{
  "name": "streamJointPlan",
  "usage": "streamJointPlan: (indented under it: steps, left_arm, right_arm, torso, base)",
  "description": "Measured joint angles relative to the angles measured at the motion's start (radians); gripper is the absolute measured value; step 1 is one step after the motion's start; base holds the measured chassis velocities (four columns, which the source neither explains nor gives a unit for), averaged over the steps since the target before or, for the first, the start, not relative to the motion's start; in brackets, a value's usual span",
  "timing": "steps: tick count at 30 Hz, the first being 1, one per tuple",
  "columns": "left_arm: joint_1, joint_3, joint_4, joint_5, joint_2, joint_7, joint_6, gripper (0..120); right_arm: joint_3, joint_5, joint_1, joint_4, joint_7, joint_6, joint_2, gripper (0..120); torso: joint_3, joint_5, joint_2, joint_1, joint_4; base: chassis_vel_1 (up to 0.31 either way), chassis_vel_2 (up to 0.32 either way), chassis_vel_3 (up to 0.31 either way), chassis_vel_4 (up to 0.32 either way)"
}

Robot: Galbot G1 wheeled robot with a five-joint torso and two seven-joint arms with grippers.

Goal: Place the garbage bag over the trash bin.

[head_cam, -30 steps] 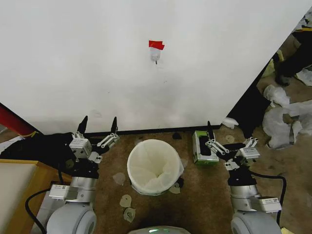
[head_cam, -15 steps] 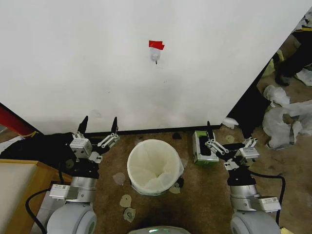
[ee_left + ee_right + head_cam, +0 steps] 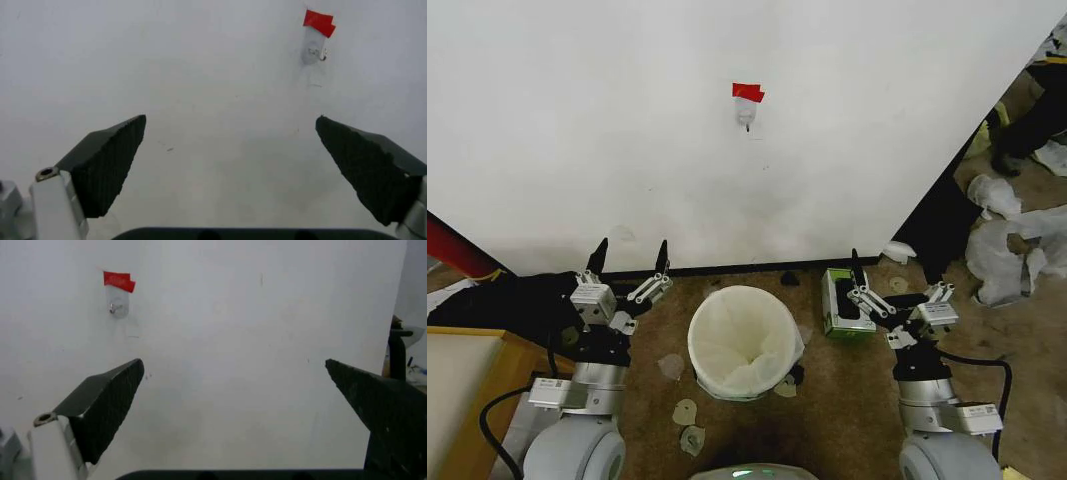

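Illumination was even and diffuse across the head view, with no visible lamp. The white wall read bright but not clipped, and carried no glare. The brown floor was markedly dimmer, and a soft shadow lay beneath the trash bin toward 6 o'clock. The head view stayed sharp at centre, while straight edges leaned outward toward 2 and 10 o'clock. Both wrist views were soft, with a cool grey cast; the red tape showed blurred edges.
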Motion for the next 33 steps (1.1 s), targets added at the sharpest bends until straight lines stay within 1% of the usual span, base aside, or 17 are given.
streamJointPlan:
  steps: [33]
  left_arm:
    - [0.0,0.0,0.0,0.0,0.0,0.0,0.001,100]
  right_arm:
    - [0.0,0.001,0.0,-0.001,0.0,0.0,0.0,100]
  torso:
    - [0.0,0.0,0.0,0.0,0.0]
  base:
    - [0.0,0.0,0.0,0.0]
